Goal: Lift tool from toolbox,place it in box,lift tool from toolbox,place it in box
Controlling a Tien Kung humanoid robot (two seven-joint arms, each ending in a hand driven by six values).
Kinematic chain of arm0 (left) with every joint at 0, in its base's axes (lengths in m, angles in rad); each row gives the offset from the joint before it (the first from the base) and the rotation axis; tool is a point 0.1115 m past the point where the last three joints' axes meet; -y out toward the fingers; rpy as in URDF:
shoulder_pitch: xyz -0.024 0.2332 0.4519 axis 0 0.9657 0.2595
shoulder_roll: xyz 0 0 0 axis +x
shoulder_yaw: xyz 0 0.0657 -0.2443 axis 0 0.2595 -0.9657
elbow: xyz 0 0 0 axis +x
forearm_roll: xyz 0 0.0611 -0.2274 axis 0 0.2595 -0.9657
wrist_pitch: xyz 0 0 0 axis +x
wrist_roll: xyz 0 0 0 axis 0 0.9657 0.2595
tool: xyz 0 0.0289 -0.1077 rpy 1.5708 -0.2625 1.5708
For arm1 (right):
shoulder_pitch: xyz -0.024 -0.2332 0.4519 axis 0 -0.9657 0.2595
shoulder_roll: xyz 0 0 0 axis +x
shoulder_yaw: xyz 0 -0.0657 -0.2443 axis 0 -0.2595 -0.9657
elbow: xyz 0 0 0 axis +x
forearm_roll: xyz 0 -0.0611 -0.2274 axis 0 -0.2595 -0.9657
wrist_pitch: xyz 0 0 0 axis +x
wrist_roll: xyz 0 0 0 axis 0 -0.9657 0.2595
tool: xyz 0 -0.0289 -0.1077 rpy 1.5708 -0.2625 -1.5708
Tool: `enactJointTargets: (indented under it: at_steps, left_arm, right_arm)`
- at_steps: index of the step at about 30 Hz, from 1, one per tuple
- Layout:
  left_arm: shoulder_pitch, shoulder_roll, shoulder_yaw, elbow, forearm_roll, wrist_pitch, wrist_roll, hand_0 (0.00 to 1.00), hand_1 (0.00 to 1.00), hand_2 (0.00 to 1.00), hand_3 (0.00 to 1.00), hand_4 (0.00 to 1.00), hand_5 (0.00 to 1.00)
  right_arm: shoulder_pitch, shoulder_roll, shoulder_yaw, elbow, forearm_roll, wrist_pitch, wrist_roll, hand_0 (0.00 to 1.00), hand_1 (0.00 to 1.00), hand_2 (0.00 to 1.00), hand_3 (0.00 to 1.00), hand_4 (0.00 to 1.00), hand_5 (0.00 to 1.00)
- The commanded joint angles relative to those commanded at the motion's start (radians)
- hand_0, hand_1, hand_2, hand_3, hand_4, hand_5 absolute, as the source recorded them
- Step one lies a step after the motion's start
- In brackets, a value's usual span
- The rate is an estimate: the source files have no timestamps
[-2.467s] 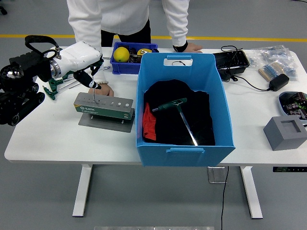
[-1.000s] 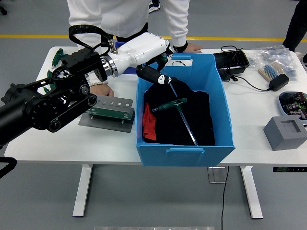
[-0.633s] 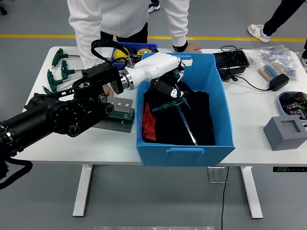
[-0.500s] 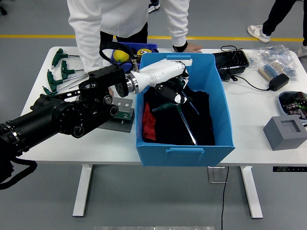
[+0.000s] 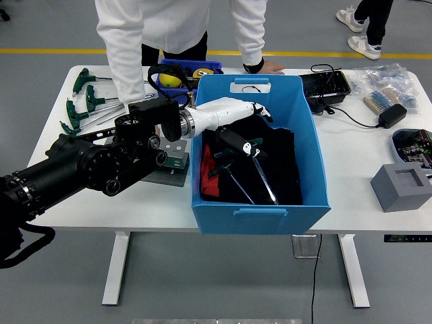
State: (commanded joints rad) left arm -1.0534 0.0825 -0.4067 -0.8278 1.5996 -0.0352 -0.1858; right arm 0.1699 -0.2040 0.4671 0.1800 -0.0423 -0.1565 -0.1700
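Note:
My left hand reaches from the left over the blue box, its fingers relaxed and holding nothing. Just below it, two T-handle tools lie on the black cloth inside the box. One, with a green handle, has its steel shaft pointing to the near wall. The other tool lies to its left, tilted the same way. The green tool stand sits on a grey baseplate left of the box, mostly hidden by my forearm. A person in white stands at the far side, one hand resting on the table.
Several green T-handle tools lie at the far left. A small blue bin with a yellow ball stands behind the stand. At the right are a black tray, a power adapter and a grey block.
My left arm swung from the tool stand to above the blue box with a tool and let it go. A second tool now lies in the box.

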Motion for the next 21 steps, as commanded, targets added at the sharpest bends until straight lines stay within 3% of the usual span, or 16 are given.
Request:
enactJointTargets:
  at_steps: [2, 3, 8, 9, 14, 15, 21]
  left_arm:
    - [0.009, 0.009, -0.030, -0.017, 0.015, 0.012, -0.003, 0.825, 0.814, 0.998, 0.918, 0.950, 0.635]
    - [0.015, 0.014, -0.043, -0.026, 0.023, 0.017, -0.004, 0.791, 0.769, 0.926, 0.871, 0.944, 0.626]
    - [0.079, 0.056, -0.162, -0.125, 0.066, 0.024, 0.014, 0.791, 0.769, 0.926, 0.871, 0.944, 0.626]
    - [0.102, 0.068, -0.197, -0.157, 0.077, 0.025, 0.026, 0.705, 0.713, 0.842, 0.777, 0.923, 0.617]
    - [0.237, 0.117, -0.380, -0.338, 0.139, 0.022, 0.069, 0.705, 0.713, 0.842, 0.777, 0.923, 0.617]
    - [0.259, 0.122, -0.409, -0.368, 0.139, 0.017, 0.074, 0.667, 0.663, 0.766, 0.694, 0.913, 0.625]
    - [0.453, 0.126, -0.633, -0.537, 0.073, -0.027, 0.126, 0.636, 0.642, 0.746, 0.688, 0.907, 0.620]
  right_arm:
    - [0.000, 0.001, -0.003, 0.000, 0.005, 0.000, 0.001, 0.687, 0.686, 0.753, 0.577, 0.808, 0.684]
    - [0.000, 0.001, -0.002, 0.000, 0.006, -0.001, 0.001, 0.689, 0.686, 0.754, 0.577, 0.808, 0.685]
    - [-0.005, 0.004, 0.004, 0.000, 0.012, -0.002, 0.002, 0.689, 0.686, 0.754, 0.577, 0.808, 0.685]
    - [-0.006, 0.005, 0.004, 0.000, 0.014, -0.002, 0.002, 0.687, 0.685, 0.754, 0.577, 0.807, 0.686]
    - [-0.010, 0.006, -0.001, 0.000, 0.025, -0.002, 0.005, 0.687, 0.685, 0.754, 0.577, 0.807, 0.686]
    - [-0.011, 0.006, -0.003, 0.000, 0.028, -0.002, 0.006, 0.688, 0.685, 0.754, 0.577, 0.807, 0.684]
    - [-0.013, 0.008, -0.037, 0.000, 0.068, -0.002, 0.019, 0.685, 0.683, 0.752, 0.576, 0.806, 0.685]
